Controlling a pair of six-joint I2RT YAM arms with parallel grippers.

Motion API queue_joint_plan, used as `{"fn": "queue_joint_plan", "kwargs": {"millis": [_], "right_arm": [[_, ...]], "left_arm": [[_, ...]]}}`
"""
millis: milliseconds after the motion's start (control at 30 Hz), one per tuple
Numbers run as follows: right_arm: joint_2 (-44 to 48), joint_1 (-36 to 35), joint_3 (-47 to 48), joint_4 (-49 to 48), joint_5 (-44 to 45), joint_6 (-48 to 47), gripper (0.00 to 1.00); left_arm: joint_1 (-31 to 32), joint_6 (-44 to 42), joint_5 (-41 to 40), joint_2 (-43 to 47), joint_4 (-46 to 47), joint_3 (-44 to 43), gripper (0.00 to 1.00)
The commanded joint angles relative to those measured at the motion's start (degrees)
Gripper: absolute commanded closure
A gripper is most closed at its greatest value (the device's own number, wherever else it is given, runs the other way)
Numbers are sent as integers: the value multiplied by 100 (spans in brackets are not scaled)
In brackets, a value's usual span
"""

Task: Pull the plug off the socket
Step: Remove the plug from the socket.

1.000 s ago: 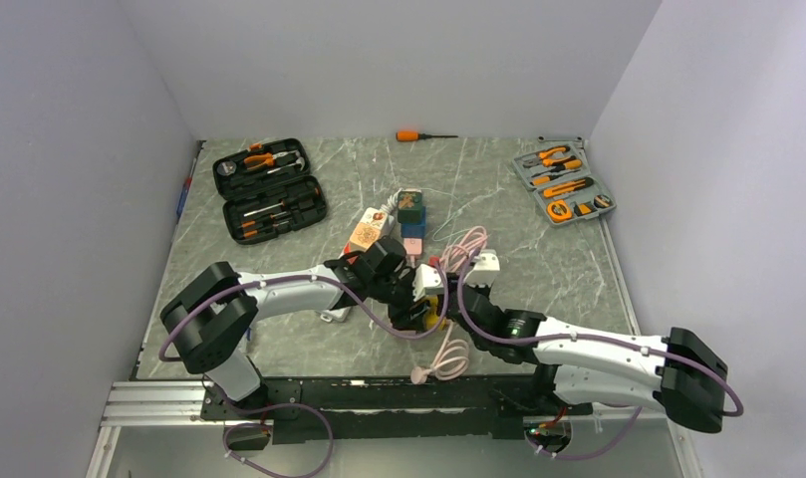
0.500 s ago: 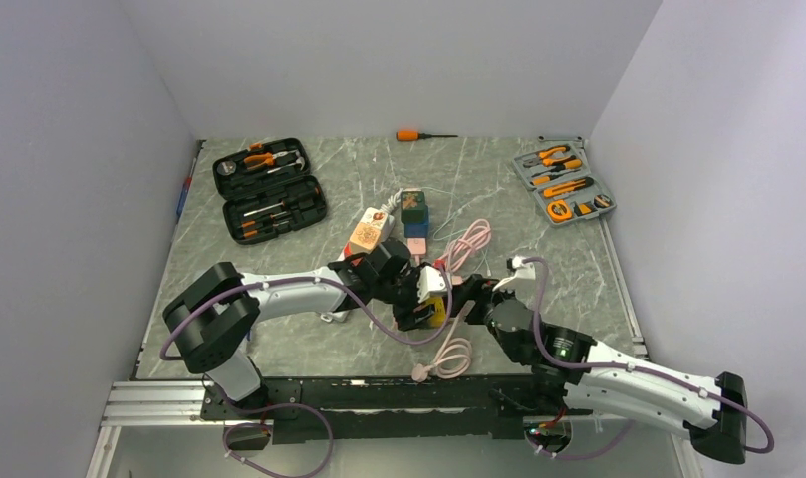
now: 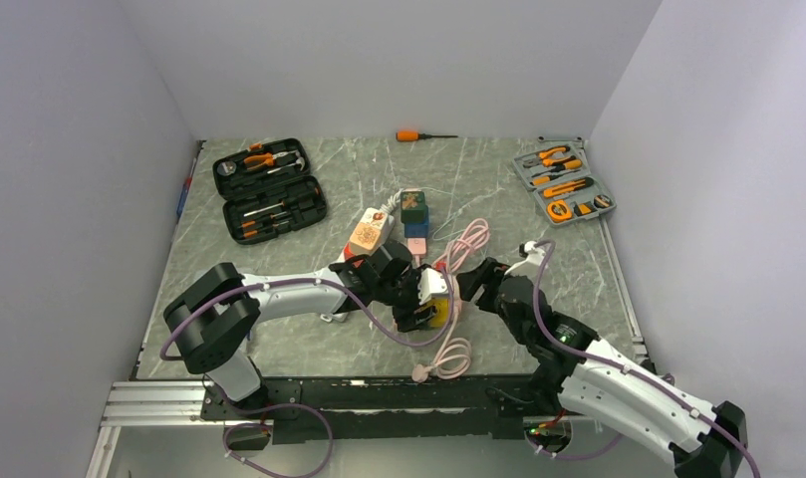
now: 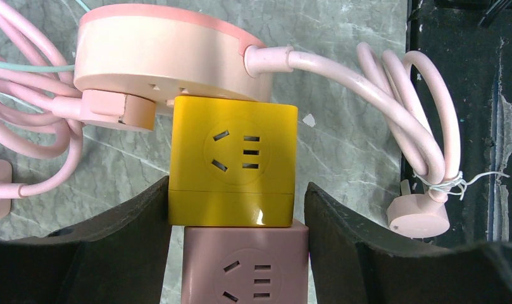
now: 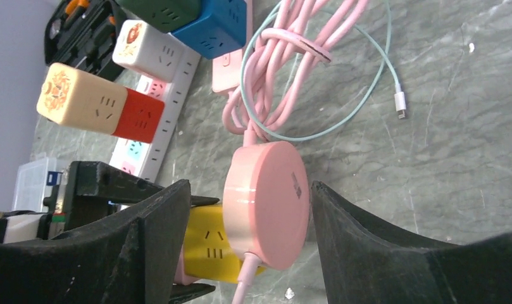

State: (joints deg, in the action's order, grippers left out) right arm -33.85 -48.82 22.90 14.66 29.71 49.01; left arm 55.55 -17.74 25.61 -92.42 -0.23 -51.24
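Top external pictures show that the right arm has been swung from a low reach along the table's near edge to an approach from the right. The right end effector [image 5: 250, 187] has been brought just to the right of the round pink socket [image 5: 266, 202], its fingers apart with a clear gap on one side, so nothing is gripped by it yet. The left end effector [image 4: 235, 190] is set closely about the yellow cube adapter [image 4: 233, 161], which sits between the socket and a pink cube [image 4: 243, 269]; whether it is actually clamped cannot be told. The adapter is seen flat against the socket's face, near the middle of the table's near edge, so the plug is judged not yet pulled, and a hold from both sides seems to be in preparation. No brand or writing can be read: only pin slots are seen on the cubes, a grey patch on the socket's rim is illegible, and an orange ornament is printed on a cream cube [image 5: 82, 98].
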Motion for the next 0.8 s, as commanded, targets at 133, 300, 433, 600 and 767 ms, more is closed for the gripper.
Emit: {"fn": "queue_joint_plan", "kwargs": {"millis": [133,300,433,600,767], "right_arm": [[-527,284,184,-9,-878,70,32],[-311,286,49,4,-836,126,34],[-77,296,-4,195,-678,198,35],[-10,357,122,486,-399,200,33],[-21,417,179,577,-409,178,33]], "left_arm": [[16,27,60,-227,158,-515,41],[10,-120,166,-571,-290,-879,14],[1,-75,80,-617,-242,-981,2],[-9,-145,230,-525,-382,-1047,1],[-9,-156,342,-723,-283,-973,3]]}}
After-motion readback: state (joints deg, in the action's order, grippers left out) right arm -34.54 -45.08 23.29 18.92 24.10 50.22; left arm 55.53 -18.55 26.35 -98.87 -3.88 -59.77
